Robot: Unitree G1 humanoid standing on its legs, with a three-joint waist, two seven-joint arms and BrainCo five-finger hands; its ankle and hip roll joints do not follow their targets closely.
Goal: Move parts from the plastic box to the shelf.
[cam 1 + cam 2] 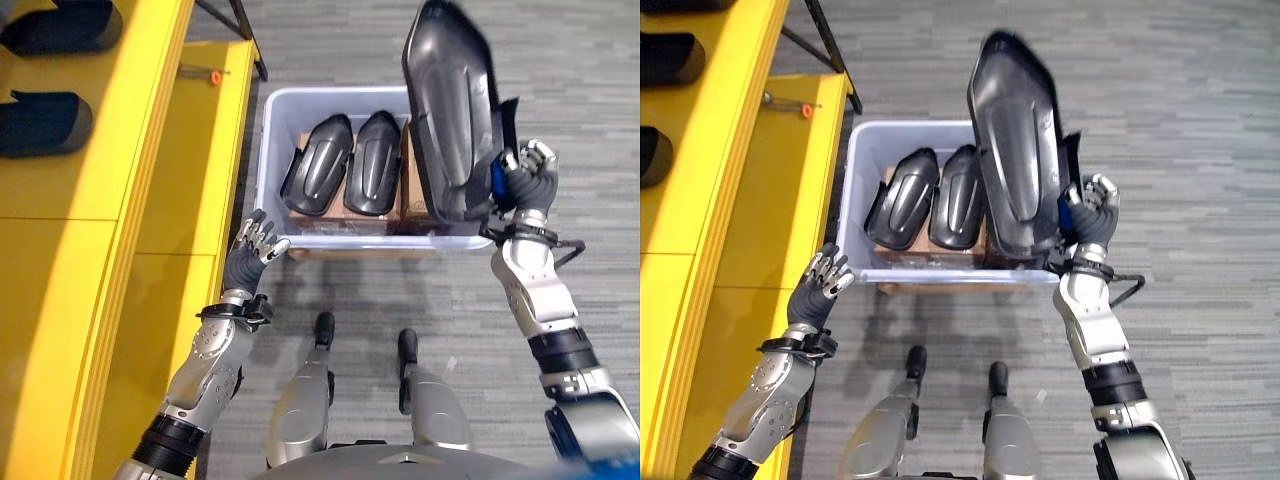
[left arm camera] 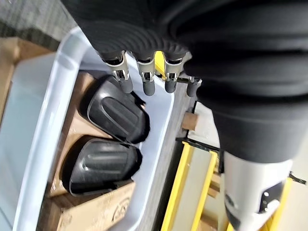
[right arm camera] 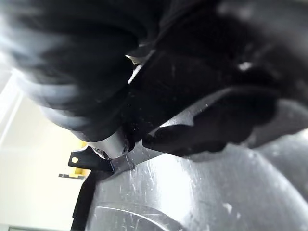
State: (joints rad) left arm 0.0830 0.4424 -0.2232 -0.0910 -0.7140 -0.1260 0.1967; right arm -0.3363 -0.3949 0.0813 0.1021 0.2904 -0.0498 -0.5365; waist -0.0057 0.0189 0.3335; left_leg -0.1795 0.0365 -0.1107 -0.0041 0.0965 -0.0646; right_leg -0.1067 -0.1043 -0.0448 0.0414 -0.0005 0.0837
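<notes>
Black part (image 1: 450, 110) is clamped in our right hand (image 1: 528, 178) above the box (image 1: 268, 150), centre frame; yellow shelf (image 1: 120, 200) at left; left hand (image 1: 250, 250) relaxed.

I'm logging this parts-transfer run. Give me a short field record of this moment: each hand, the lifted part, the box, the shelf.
right hand: shut on the lifted part, raised over the box's right end
lifted part: large dark shell, held up on end, clear of the box
left hand: open, holding nothing, at the box's near left corner
plastic box: pale, on the floor; two dark parts side by side inside on cardboard
shelf: yellow, on the robot's left; dark parts already on it
</notes>
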